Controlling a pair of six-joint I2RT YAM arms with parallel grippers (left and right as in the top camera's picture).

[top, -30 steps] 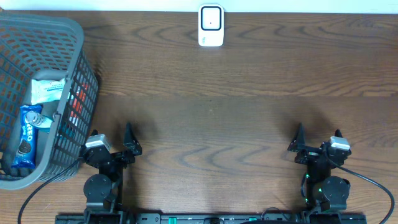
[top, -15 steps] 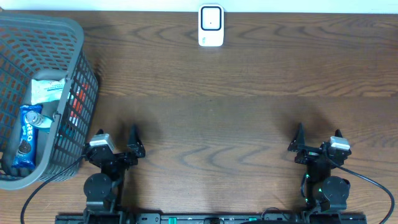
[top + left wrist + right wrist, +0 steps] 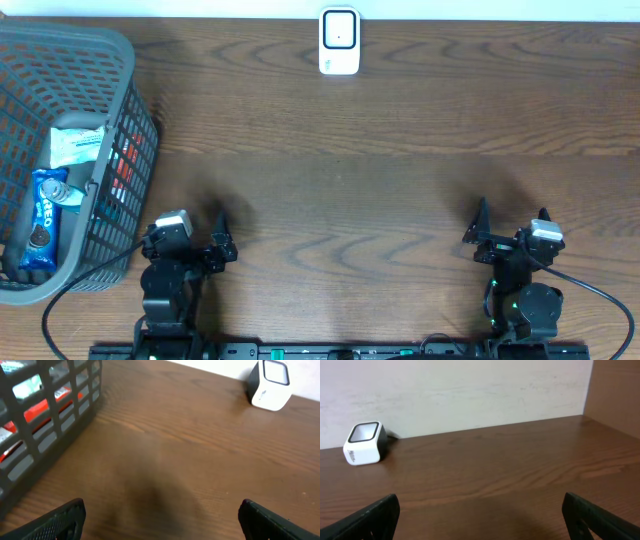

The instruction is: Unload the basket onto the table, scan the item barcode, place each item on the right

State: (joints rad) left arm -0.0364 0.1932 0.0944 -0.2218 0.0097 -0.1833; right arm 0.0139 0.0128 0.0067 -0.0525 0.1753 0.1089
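Oreo packet (image 3: pixel 40 225), blue and lying flat on the floor of the grey mesh basket (image 3: pixel 120 60), looks like the likeliest item to scan. It shares the basket with a pale teal-and-white packet (image 3: pixel 78 145) and a red packet (image 3: pixel 122 165) that shows through the side wall. The basket stands at the left end of the tabletop (image 3: pixel 340 180), just beside the left arm. That suggests this arm is meant to reach in and lift something out, and the task reads as not yet begun. The white scanner (image 3: pixel 339 42) sits at the middle of the far edge, well apart from the basket and from both arms. Its dark-framed window is turned up and toward the arms, probably so either arm can hold a barcode over it. The left gripper (image 3: pixel 161 512) hangs low over bare wood with its jaws spread wide and nothing between them. Its wrist camera looks past the basket wall toward the scanner. The right gripper (image 3: pixel 512 215) is likewise released and empty, parked near its own base at the near right, as though waiting its turn. The surface is dark brown wood-grain laminate, smooth and matt, with soft shadows under the arms. A plain pale wall (image 3: pixel 470 390) runs behind the far edge, and a brown panel (image 3: pixel 615 385) closes off the right side. Black cables (image 3: pixel 600 290) trail from the arm bases along the near edge.
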